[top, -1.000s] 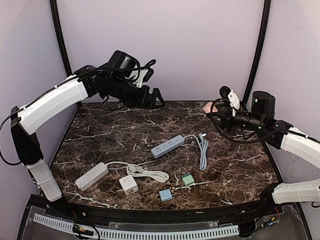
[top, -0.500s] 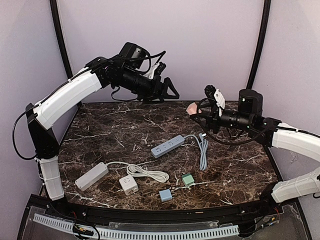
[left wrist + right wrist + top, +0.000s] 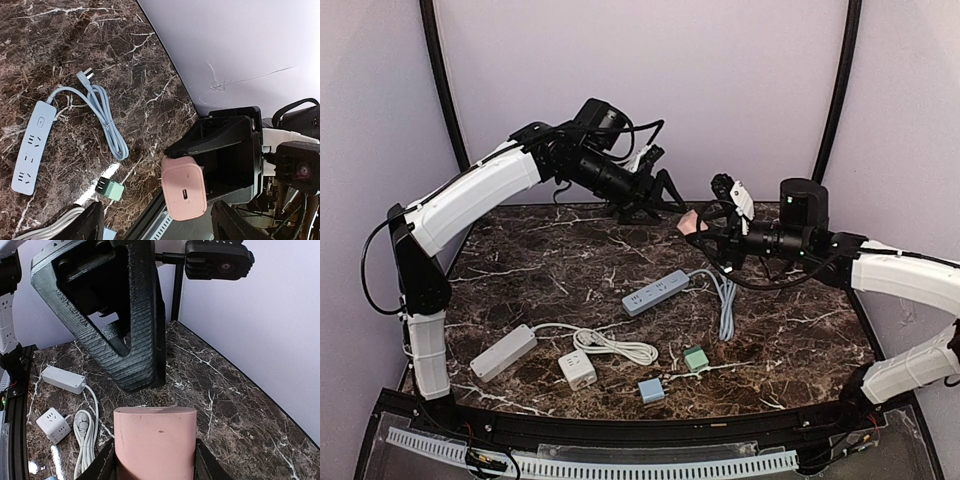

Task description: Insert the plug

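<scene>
"Where is the pink block-shaped plastic plug adapter (image 3: pixel 692 222) (image 3: pixel 184 187) (image 3: pixel 154 440)?"

"It is in the air above the far right part of the dark marbled counter (image 3: pixel 520 270), clamped between the right fingers (image 3: pixel 106 462). One face carries a small oval port, and that face is turned toward the left arm."

"And the left fingers (image 3: pixel 663 190) (image 3: pixel 125 330)?"

"They stand wide apart with nothing between them. They point at the adapter from close by, and the left wrist view shows a gap between them and it."

"What lies beneath?"

"A blue-grey power strip (image 3: pixel 656 292) (image 3: pixel 31 147) lies flat near the middle of the counter, sockets up. Its blue-grey cord (image 3: pixel 726 305) (image 3: pixel 107 125) loops to its right, and the pronged plug (image 3: pixel 724 271) (image 3: pixel 85 75) rests loose on the marble."

"Anything nearer the arm bases?"

"A small green adapter (image 3: pixel 695 358) (image 3: pixel 110 188) and a small pale blue one (image 3: pixel 651 390) sit near the front. Left of them are a white cube socket (image 3: pixel 578 369) (image 3: pixel 51 423), a coiled white cord (image 3: pixel 615 346) and a long white power strip (image 3: pixel 503 352) (image 3: pixel 62 379)."
</scene>
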